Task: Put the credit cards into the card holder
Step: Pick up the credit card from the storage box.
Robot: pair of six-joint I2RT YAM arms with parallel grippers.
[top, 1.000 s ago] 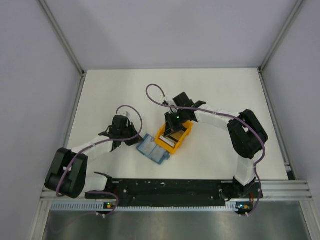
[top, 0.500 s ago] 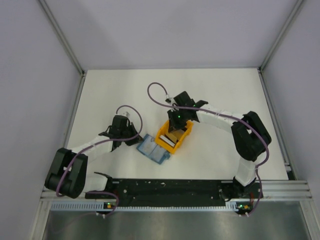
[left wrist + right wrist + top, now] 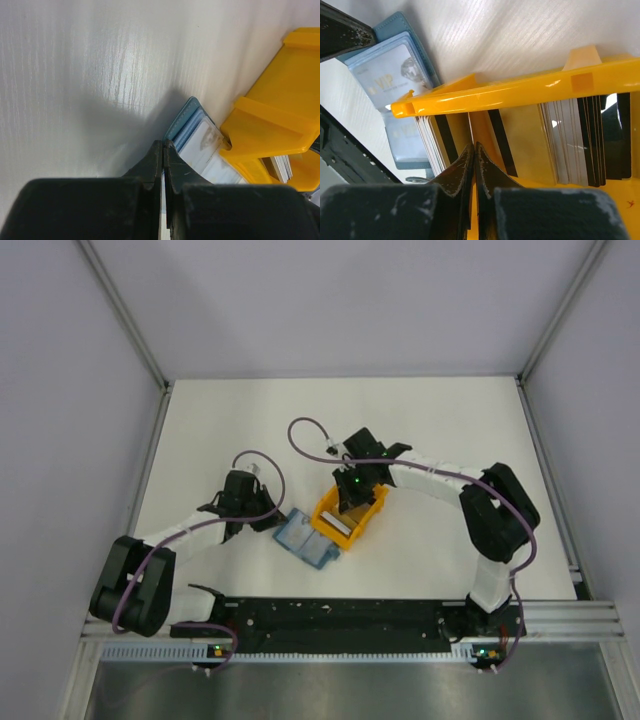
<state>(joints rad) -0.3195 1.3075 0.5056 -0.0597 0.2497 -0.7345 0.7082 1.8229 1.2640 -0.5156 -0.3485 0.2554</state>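
the left tool (image 3: 163,146) is clenched at the corner of the card holder (image 3: 202,147), which lies open on the desk (image 3: 75,70), touching the orange rack (image 3: 520,92). the right tool (image 3: 473,147) is clenched too, tips down among the credit cards (image 3: 570,145) standing in that rack — whether it pinches one i cannot tell. risk: a thin card slipping from shut tips, or a lift dragging neighbours out and shoving the rack.
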